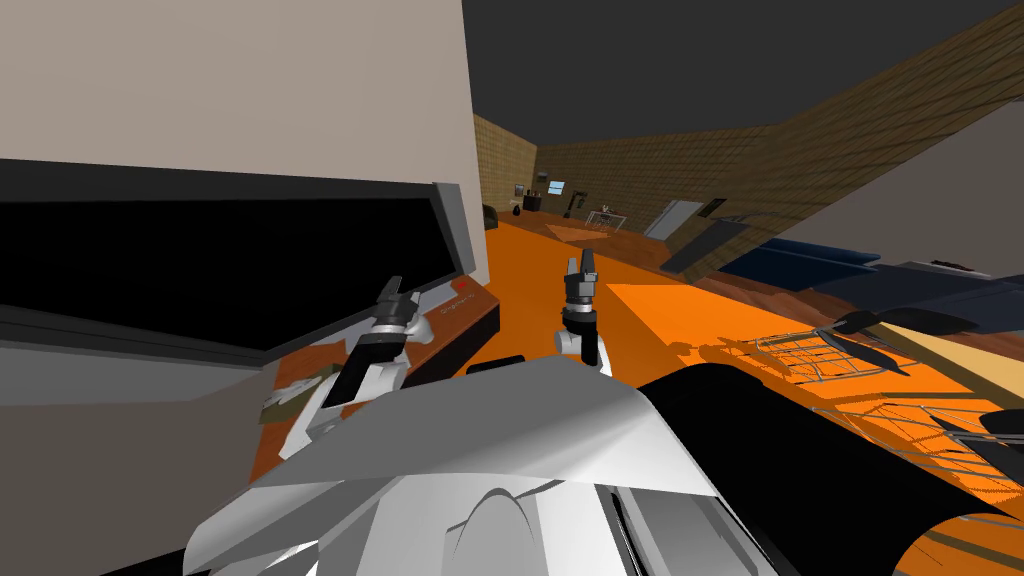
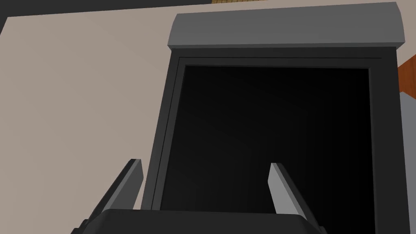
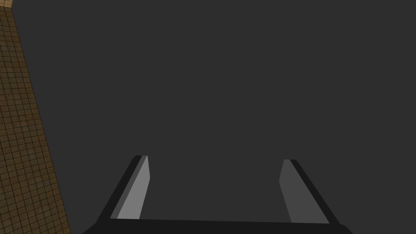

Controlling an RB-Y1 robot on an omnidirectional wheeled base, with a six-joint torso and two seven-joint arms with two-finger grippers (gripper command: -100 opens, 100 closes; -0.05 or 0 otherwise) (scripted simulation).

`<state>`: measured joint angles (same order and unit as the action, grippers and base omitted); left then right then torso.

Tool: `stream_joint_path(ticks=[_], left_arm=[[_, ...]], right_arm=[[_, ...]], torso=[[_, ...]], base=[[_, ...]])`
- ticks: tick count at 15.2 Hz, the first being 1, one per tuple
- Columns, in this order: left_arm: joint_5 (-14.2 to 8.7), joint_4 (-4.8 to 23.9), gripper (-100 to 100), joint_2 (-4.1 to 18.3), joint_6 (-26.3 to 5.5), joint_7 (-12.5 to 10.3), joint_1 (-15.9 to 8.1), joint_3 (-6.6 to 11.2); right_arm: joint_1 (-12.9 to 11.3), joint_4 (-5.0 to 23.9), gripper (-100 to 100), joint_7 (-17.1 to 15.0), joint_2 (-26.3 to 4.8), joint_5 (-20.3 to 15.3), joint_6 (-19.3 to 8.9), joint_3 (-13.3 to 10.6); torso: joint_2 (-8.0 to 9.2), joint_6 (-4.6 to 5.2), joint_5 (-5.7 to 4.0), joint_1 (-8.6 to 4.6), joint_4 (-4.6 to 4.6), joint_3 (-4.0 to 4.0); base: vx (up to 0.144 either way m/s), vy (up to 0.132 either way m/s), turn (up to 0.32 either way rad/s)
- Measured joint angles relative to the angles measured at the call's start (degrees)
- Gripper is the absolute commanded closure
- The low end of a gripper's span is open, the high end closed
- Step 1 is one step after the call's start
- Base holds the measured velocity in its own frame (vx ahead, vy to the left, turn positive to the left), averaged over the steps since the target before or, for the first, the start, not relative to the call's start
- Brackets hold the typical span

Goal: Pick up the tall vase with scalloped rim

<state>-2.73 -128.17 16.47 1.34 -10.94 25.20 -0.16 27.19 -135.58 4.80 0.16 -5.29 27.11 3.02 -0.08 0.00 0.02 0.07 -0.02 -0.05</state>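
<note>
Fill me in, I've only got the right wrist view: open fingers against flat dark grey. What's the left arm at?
Observer: The left gripper is open, facing a black panel in a dark grey frame.
Operator: What's under it?
Observer: A reddish-brown cabinet, against a beige wall.
Operator: And below my arm?
Observer: Bright orange floor; the right gripper is raised above it.
</note>
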Motion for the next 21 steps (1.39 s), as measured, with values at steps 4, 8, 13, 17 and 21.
stream_joint_path(ticks=[4, 8, 13, 17, 21], left_arm=[[-1.3, 0.1, -100, 1.3, -4.5, -1.7, -0.7, 0.76], [-2.6, 0.2, -100, 2.3, -8.7, -3.4, -1.0, 1.29], [-4.3, 0.4, -100, 3.5, -14.3, -5.7, -1.7, 2.18], [-5.9, 0.4, -100, 4.4, -18.8, -7.6, -2.0, 2.94], [-7.3, 0.7, -100, 5.0, -23.5, -9.5, -2.7, 3.62]], right_arm=[[0.0, 0.0, 0, 0.0, 0.0, 0.0, 0.0, 0.0], [0.0, 0.0, 0, 0.0, 0.0, 0.0, 0.0, 0.0], [0.0, 0.0, 0, 0.0, 0.0, 0.0, 0.0, 0.0], [0.0, 0.0, 0, 0.0, 0.0, 0.0, 0.0, 0.0], [0.0, 0.0, 0, 0.0, 0.0, 0.0, 0.0, 0.0]], torso=[[0.01, 0.0, 0.0, -0.02, 0.0, 0.01], [0.01, 0.0, 0.0, -0.01, 0.0, 0.01], [0.01, 0.0, 0.0, -0.02, 0.0, 0.01], [0.0, 0.0, 0.0, 0.0, 0.0, 0.0], [0.01, 0.0, 0.0, 0.0, 0.0, 0.0]], base=[[0.014, 0.011, -0.008], [0.016, 0.012, -0.008], [0.014, 0.01, -0.008], [0.018, 0.014, -0.008], [0.014, 0.013, -0.008]])
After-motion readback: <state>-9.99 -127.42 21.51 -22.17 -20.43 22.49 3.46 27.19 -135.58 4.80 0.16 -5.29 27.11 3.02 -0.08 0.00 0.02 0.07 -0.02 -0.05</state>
